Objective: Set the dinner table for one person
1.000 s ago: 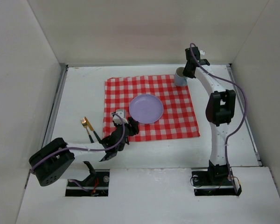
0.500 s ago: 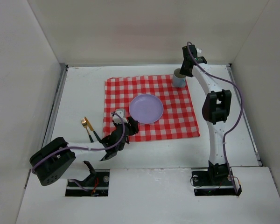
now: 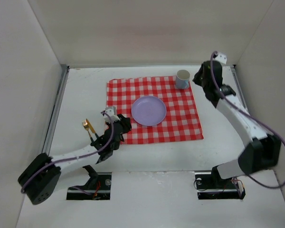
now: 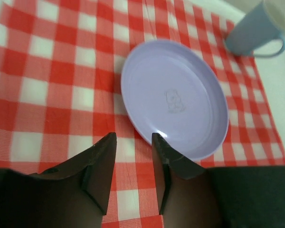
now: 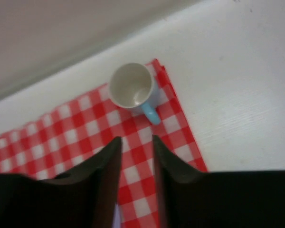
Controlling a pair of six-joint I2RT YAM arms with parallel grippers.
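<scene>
A red-and-white checked cloth lies on the white dinner table. A lilac plate sits in the middle of the cloth. A light blue cup stands upright at the cloth's far right corner. My left gripper hovers over the cloth's near left corner, open and empty; its wrist view shows the plate just ahead of the fingertips. My right gripper is right of the cup, open and empty; its wrist view looks down on the cup ahead of the gripper.
Two gold cutlery pieces with dark handles lie on the table left of the cloth, beside my left arm. Upright white panels edge the table on the left, back and right.
My right gripper has left the cup and risen. My left gripper has drawn back leftward, away from the plate.
</scene>
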